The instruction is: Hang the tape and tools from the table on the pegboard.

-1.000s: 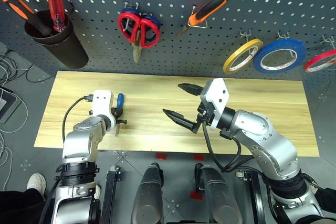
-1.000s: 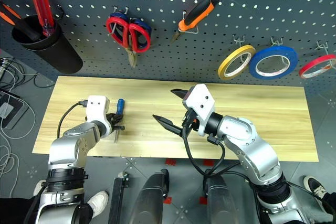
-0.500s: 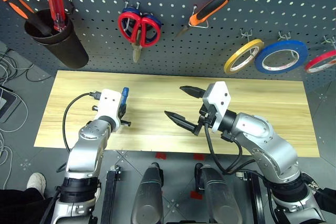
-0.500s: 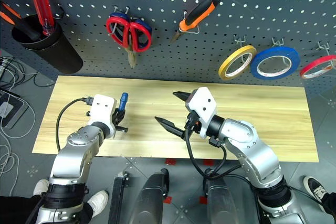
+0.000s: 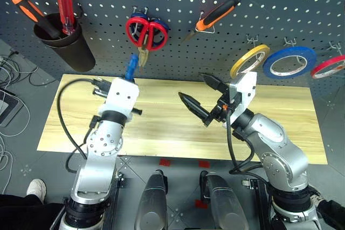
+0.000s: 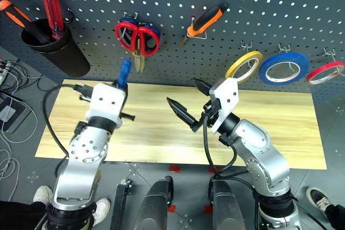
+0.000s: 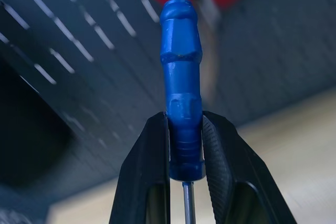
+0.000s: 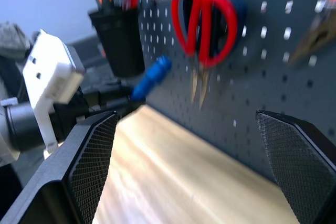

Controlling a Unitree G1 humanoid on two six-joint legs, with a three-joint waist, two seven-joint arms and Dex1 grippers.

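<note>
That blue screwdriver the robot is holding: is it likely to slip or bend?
The blue screwdriver looks stiff: a thin metal shaft under a moulded handle. It is probably light, being slim. The left gripper pinches only the handle's lower end, so it might pivot or slip if bumped against the pegboard.

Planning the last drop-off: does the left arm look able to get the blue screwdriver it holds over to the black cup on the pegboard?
Probably yes. The left end effector holds the blue screwdriver lifted near the pegboard, and nothing stands between it and the black cup, though two screwdrivers already crowd that cup.
</note>
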